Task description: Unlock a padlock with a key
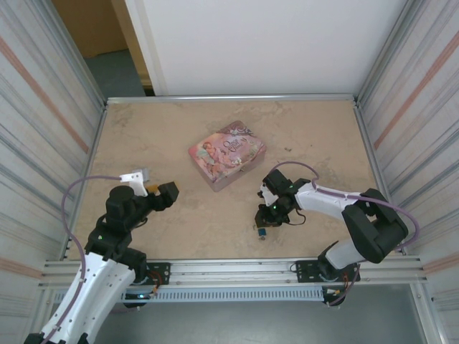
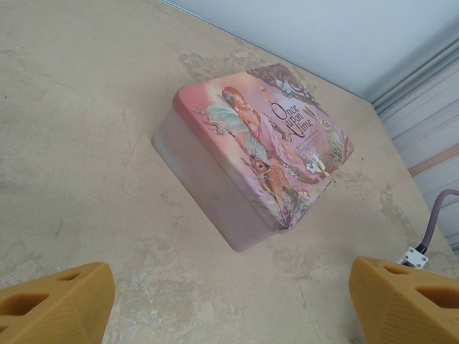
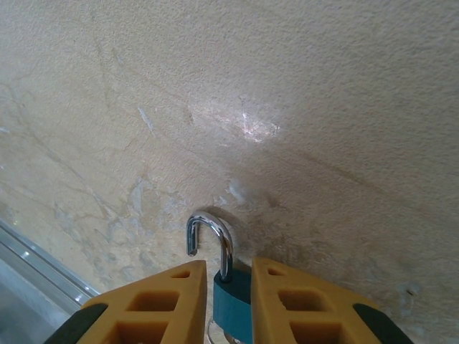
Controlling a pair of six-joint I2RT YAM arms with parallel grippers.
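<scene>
left gripper (image 2: pixel 233 309): wide open and holding nothing. The wrist cam has its two yellow fingertips (image 2: pixel 54 304) way out at the bottom corners, with bare table between them.
right gripper (image 3: pixel 229 276): down low at the table, jaws nearly closed, one yellow finger (image 3: pixel 154 304) on each side of the padlock (image 3: pixel 233 302). The right finger looks to be touching it. Honestly can't tell if it's actually pinching or just hugging it.
padlock: on the table (image 1: pixel 143 136) near the front rail, right at the right gripper's tip in the top view, teal body tucked between the fingers.
shackle (image 3: pixel 215 231): popped, one leg in the body and the other end hanging free like a hook.
pink tin (image 1: pixel 226 154): mid-table, lid on, well apart from the padlock. The left wrist cam looks straight at it.
</scene>
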